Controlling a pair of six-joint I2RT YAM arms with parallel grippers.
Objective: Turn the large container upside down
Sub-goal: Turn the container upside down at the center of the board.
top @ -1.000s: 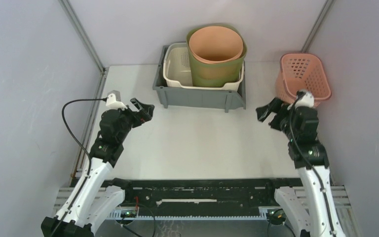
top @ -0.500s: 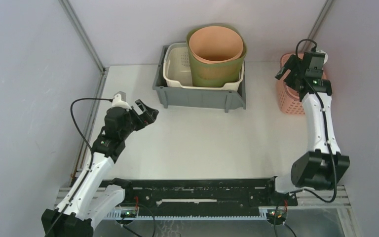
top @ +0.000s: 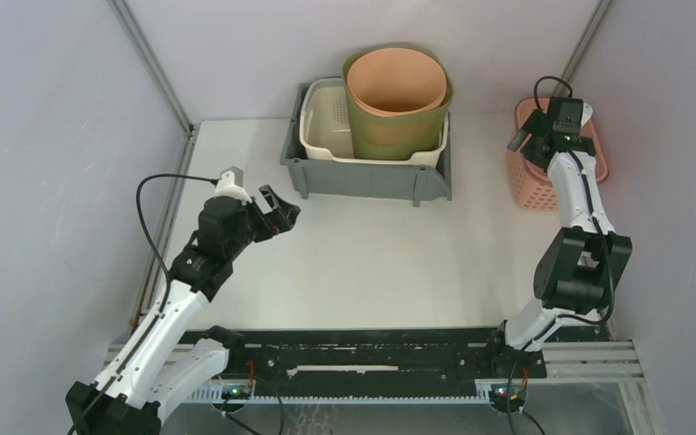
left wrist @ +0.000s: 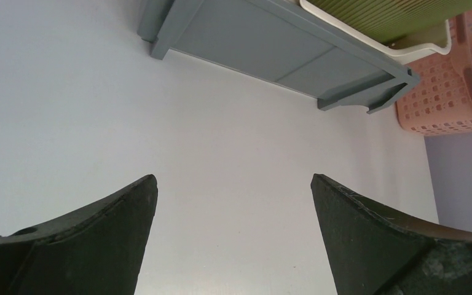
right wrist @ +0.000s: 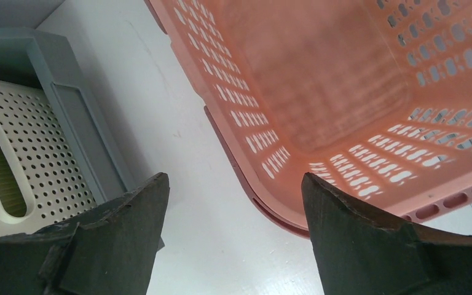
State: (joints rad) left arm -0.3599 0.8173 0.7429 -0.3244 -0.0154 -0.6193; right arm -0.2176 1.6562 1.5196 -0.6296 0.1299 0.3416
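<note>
A pink perforated basket (top: 530, 186) stands upright at the back right, open side up. My right gripper (top: 518, 143) hangs over its left rim, open. In the right wrist view the rim (right wrist: 270, 209) runs between the fingers of the right gripper (right wrist: 235, 178), close to the right one, with nothing gripped. The biggest container, a grey bin (top: 362, 177), sits upright at the back centre. My left gripper (top: 285, 213) is open over bare table in front of the bin's left corner. The left wrist view shows the left gripper (left wrist: 233, 178) holding nothing.
Inside the grey bin (right wrist: 80, 123) stand a white perforated basket (top: 326, 118) and a tall green bucket with an orange liner (top: 394, 91). Grey walls close in the table on the left, back and right. The pink basket (left wrist: 442, 104) nearly touches the right wall.
My right arm has swung from the table's right middle down and back to the pink basket's left rim, its jaws narrowing slightly. The left gripper has edged a little right.
</note>
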